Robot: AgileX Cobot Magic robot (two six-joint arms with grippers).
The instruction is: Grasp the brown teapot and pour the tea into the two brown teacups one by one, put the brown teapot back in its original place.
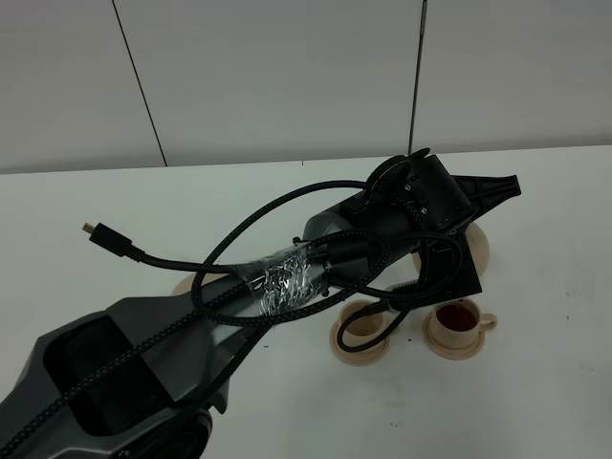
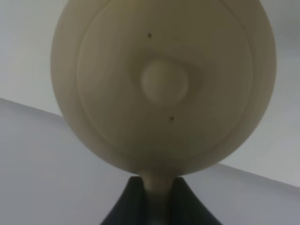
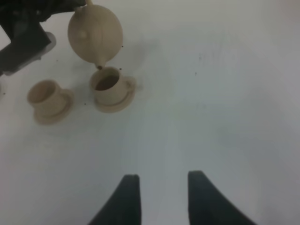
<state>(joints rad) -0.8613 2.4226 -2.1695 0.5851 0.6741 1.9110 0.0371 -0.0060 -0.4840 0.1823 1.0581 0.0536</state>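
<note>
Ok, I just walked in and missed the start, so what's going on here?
The left end effector is shut on the teapot by its handle and holds it tipped, spout over one teacup, which already has dark tea in it. The other teacup looks empty. The right end effector hangs open over the table, holding nothing.

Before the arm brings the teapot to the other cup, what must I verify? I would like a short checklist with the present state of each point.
1. Left gripper shut on the brown teapot handle: ok.
2. Teapot lid seated: ok.
3. First teacup, below the spout, holds tea: ok.
4. Second teacup filled: not ok, it looks empty.
5. Right gripper open and apart from both cups: ok.
6. Spout free of drips: cannot tell.
</note>
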